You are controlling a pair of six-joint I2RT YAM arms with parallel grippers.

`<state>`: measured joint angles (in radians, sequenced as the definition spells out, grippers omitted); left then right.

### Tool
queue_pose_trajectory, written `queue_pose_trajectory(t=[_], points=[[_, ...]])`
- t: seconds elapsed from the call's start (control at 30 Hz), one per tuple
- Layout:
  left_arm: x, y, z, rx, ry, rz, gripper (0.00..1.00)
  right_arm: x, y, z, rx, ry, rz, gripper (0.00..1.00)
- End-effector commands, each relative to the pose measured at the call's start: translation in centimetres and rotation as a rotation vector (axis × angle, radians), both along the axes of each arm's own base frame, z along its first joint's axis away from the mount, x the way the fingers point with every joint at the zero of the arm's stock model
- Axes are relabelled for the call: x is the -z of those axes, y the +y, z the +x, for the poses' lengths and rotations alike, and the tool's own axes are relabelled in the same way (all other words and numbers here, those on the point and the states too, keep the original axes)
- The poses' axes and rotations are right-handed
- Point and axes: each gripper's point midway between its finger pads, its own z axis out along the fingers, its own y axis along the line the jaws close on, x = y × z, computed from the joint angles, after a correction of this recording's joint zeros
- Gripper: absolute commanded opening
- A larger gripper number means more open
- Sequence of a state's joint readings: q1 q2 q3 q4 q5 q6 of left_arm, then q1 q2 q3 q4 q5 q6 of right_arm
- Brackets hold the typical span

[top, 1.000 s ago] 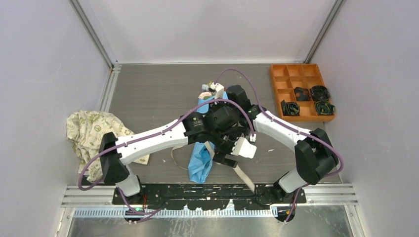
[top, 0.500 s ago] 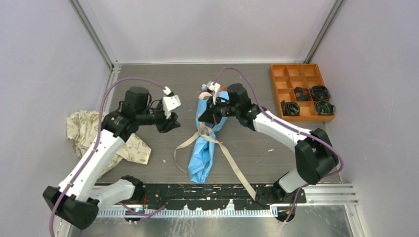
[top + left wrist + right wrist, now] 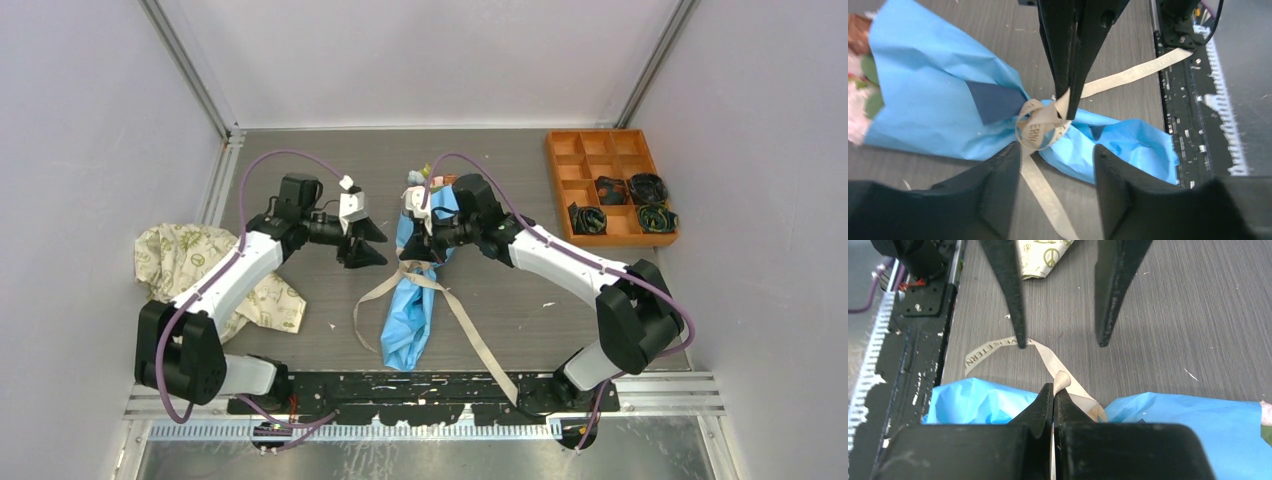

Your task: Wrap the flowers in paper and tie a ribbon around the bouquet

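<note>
While the right hand (image 3: 1054, 392) is clamped on the ribbon (image 3: 470, 335) at the bouquet's (image 3: 410, 310) tied waist (loose tails sprawl on the desk (image 3: 300, 170)), the left hand (image 3: 383, 245) hangs open, empty, just left of that bouquet.

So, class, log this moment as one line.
right gripper: shut on ribbon at bouquet waist | left gripper: open, empty, beside bouquet | ribbon ends: trailing loose

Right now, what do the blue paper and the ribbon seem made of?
The paper: thin matte sheet, probably tissue or craft paper; it holds sharp creases and crumples. The ribbon: flat, floppy beige band with printed letters, likely fabric or paper; I cannot tell which.
</note>
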<state>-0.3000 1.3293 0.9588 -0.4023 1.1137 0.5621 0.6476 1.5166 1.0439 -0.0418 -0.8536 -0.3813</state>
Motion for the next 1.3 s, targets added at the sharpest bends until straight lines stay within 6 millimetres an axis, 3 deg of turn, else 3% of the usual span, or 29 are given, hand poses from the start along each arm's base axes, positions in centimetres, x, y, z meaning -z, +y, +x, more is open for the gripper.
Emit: queue_pose_trajectory(t=[0.0, 0.07, 0.23, 0.4, 0.63, 1.07, 1.1, 1.17, 1.27], points=[[-2.7, -1.5, 1.1, 0.088, -0.168, -0.095, 0.45, -1.2, 0.5, 0.5, -0.074, -0.172, 0.005, 0.01], [-2.5, -1.8, 1.1, 0.094, -0.181, -0.087, 0.42, -1.0, 0.5, 0.4, -0.085, -0.198, -0.005, 0.01], [-1.5, -2.4, 2.0, 0.048, -0.153, -0.033, 0.44, -1.1, 0.7, 0.0, -0.097, -0.237, -0.013, 0.01], [-1.5, -3.1, 1.3, 0.063, -0.090, -0.065, 0.41, -1.0, 0.9, 0.3, -0.095, -0.246, -0.006, 0.01], [-1.7, -3.6, 0.8, 0.068, -0.083, -0.067, 0.01, -1.2, 0.9, 0.3, -0.092, -0.251, -0.002, 0.01], [-0.7, -2.2, -0.5, 0.084, -0.103, 0.022, 0.00, -0.6, 0.7, 0.8, -0.052, -0.242, -0.015, 0.01], [-0.8, -2.1, -0.5, 0.092, -0.116, 0.024, 0.04, -0.6, 0.8, 0.9, -0.053, -0.246, -0.012, 0.01], [-0.7, -2.1, -0.4, 0.087, -0.117, 0.030, 0.31, -0.6, 0.8, 0.9, -0.053, -0.253, -0.007, 0.01], [-0.9, -2.4, 0.5, 0.056, -0.133, 0.019, 0.51, -0.7, 0.9, 0.7, -0.067, -0.257, 0.000, 0.01]])
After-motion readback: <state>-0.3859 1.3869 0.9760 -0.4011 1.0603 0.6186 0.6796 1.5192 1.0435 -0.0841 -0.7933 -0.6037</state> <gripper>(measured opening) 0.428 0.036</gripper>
